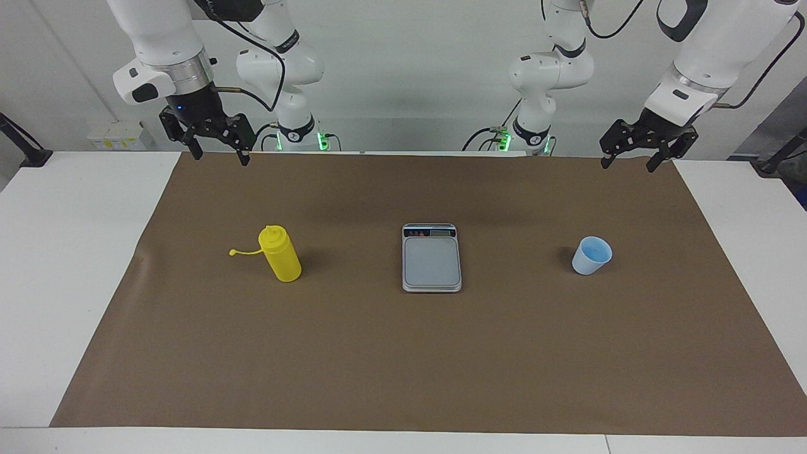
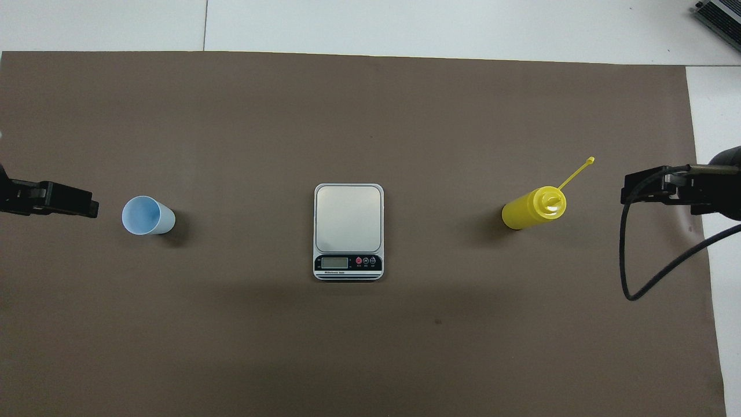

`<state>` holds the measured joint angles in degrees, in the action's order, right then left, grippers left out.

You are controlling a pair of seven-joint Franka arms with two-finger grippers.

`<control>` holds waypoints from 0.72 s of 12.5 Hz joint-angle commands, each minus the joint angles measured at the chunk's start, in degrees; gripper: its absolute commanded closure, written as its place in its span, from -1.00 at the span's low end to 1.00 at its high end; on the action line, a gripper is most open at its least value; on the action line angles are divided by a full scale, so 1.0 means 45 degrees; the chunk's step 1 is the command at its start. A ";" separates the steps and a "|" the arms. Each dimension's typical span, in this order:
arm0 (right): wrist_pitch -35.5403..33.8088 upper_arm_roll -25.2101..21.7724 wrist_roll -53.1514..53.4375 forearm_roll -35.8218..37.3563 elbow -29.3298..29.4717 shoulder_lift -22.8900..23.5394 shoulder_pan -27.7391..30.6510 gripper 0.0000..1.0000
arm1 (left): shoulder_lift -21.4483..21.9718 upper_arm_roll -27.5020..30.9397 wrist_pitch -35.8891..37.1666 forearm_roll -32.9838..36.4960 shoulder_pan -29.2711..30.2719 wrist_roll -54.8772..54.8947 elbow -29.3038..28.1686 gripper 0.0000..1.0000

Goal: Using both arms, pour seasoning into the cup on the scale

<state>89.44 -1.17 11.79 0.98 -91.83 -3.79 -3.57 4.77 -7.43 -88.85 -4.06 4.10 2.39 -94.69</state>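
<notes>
Brown paper (image 1: pixel 403 353) covered the table (image 1: pixel 63 284). Nearest the robots, the right gripper (image 1: pixel 217 148) hung over the paper's edge at the bottle's end and the left gripper (image 1: pixel 637 154) at the cup's end, both with fingers spread wide and holding nothing; the overhead view cut each off. Farther out, in one row and well apart, stood the yellow seasoning bottle (image 1: pixel 280 253), uncapped, its cap (image 1: pixel 233 253) dangling by a tether; the bare scale (image 1: pixel 432 258) between; and the light-blue cup (image 1: pixel 591 255), upright, seemingly empty. The bottle's contents could not be made out.

The scale (image 2: pixel 348 231) bears small print under its display, too tiny to read.
</notes>
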 commanded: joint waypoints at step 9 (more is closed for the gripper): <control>0.0183 0.0006 -0.1096 -0.0687 -0.0627 -0.0466 0.0188 -1.00 | 0.0288 -0.0049 -0.0233 0.0257 0.0162 -0.0003 -0.0324 -1.00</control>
<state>89.44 -1.22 8.50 -0.73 -92.53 -4.15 -3.48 4.77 -7.42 -88.92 -3.86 4.12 2.22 -94.72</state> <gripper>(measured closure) 0.000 0.000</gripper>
